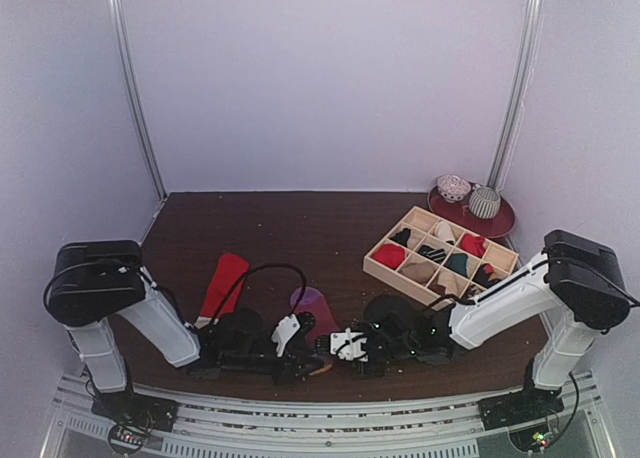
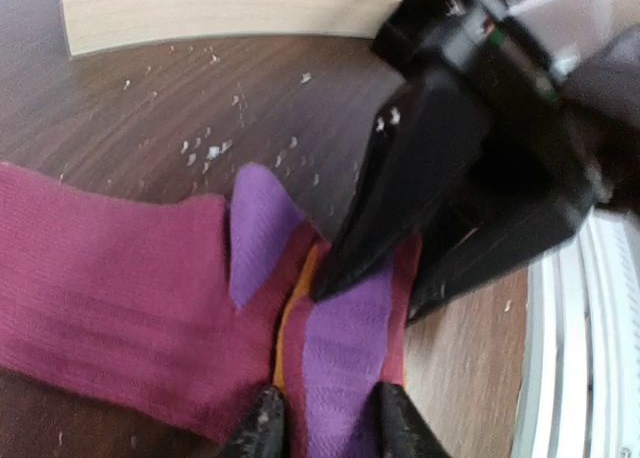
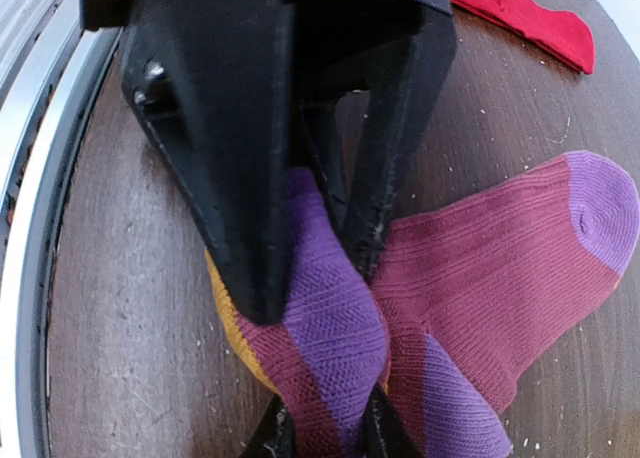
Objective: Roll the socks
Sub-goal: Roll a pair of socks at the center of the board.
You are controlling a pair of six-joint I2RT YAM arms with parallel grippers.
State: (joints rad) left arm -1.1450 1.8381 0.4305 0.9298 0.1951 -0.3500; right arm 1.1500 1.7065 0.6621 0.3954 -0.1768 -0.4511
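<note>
Worktop (image 1: 300,228): dark wood-grain surface, seen from above and in both wrist views.
Specks (image 2: 205,148): pale crumbs or lint scattered over the wood, thickest near the box.
Wooden box (image 1: 395,275): light, shallow, divided into compartments, at 2 o'clock from the worktop's centre, set at an angle.
Box contents: small fabric bundles, one per compartment, among them red (image 1: 389,255), black (image 1: 432,251) and teal (image 1: 457,263).
Red plate (image 1: 503,223): round, at 1 o'clock from the box, in the far right corner.
Patterned round items (image 1: 453,187) (image 1: 484,202): two, grey-white, side by side on the plate.
Metal rail (image 1: 330,418): ribbed, along the 6 o'clock edge.
Walls (image 1: 320,78): plain white, with metal posts (image 1: 135,88) at the corners.
</note>
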